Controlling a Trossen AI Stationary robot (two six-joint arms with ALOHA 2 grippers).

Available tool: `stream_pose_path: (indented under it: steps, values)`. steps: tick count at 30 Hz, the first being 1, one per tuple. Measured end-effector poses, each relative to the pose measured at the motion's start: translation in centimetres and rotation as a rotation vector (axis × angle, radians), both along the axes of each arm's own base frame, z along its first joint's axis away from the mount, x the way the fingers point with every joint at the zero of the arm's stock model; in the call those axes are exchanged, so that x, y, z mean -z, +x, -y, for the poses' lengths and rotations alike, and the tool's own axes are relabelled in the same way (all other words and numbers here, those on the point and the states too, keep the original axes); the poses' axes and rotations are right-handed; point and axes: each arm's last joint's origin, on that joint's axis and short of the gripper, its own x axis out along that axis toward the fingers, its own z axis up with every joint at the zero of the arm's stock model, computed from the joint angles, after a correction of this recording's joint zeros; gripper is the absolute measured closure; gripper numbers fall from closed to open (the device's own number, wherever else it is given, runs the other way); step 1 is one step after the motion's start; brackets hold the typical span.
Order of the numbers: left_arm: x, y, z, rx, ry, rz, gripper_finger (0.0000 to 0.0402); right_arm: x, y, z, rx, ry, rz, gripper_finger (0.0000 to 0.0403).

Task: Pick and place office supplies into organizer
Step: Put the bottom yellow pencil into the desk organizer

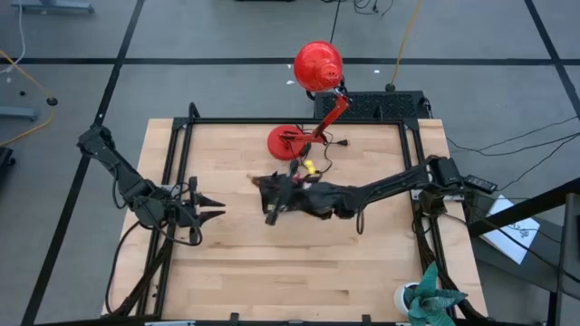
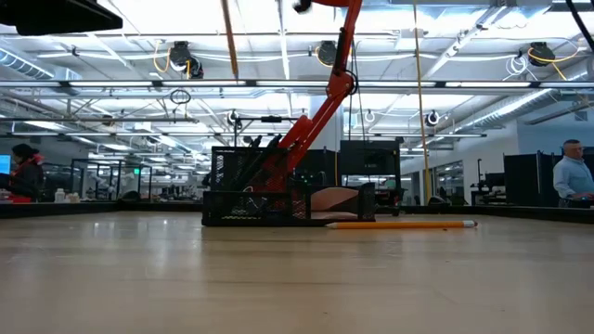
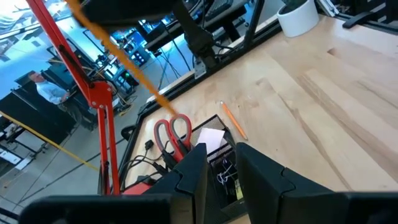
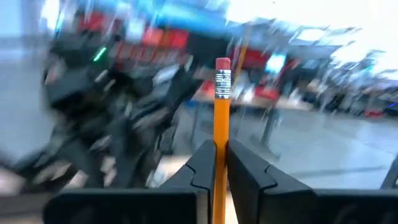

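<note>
The right gripper (image 4: 221, 163) grasped an orange pencil (image 4: 221, 118) above the organizer (image 2: 278, 190); scissors (image 3: 174, 134) were already in. Another pencil (image 2: 401, 224) lay at its 3 o'clock. Left gripper (image 1: 210, 208): released.

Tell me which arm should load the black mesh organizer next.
Right. The right gripper is shut on an orange wooden pencil close to the organizer; the left gripper is open, empty and farther off to the left.
</note>
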Motion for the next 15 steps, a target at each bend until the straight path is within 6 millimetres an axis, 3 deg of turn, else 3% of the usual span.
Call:
stream_pose_path:
  steps: [5, 9, 15]
  values:
    - [0.0, 0.0, 0.0, -0.001, 0.002, -0.004, 0.0309, 3.7, -2.7, 1.6, 0.116, 0.038, 0.222, 0.0378]
    - [0.0, 0.0, 0.0, 0.000, 0.005, -0.004, 0.0309, 5.4, -4.6, 2.0, 0.116, 0.105, 0.333, 0.0381]
    - [0.0, 0.0, 0.0, 0.002, 0.013, -0.004, 0.0309, 7.4, -5.0, 2.5, 0.101, 0.204, 0.419, 0.0381]
